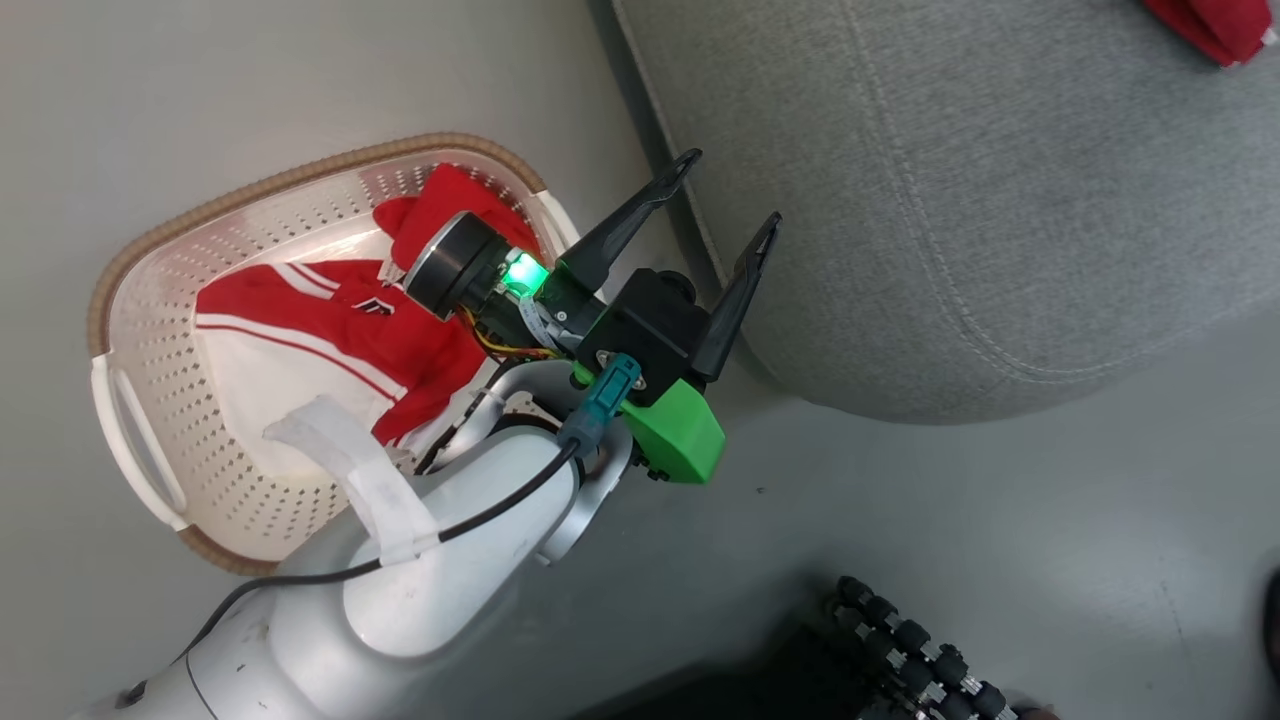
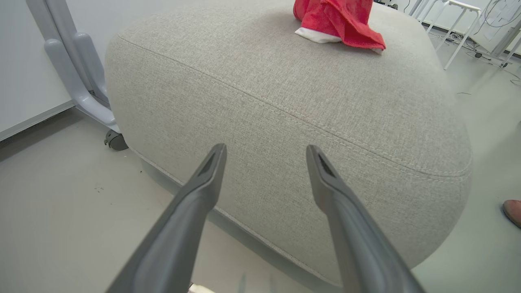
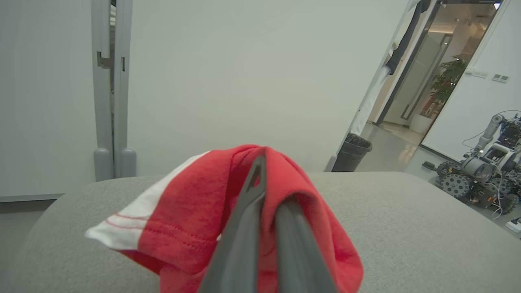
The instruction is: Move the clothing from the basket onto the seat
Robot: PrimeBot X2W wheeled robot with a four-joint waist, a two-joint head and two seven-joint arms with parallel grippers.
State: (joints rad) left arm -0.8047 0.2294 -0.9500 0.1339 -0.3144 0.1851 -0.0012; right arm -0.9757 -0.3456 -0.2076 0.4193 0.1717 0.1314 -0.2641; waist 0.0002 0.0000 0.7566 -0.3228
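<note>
Gripping a red garment (image 3: 183, 203), right end effector (image 3: 270, 183) pinched closed over the seat (image 3: 407, 224).
Empty left end effector (image 1: 732, 187) spread wide; second garment (image 1: 330, 320) in basket (image 1: 150, 400) behind it.

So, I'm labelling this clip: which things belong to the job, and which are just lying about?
Job: basket; red garment inside it; second red garment, clamped in right gripper; seat; left gripper, open.
Lying about: black bin; wheeled robot; potted plant; shoe.

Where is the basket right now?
In the head view, the basket sits on the floor at the left, beside the grey seat, with a red garment inside.
</note>
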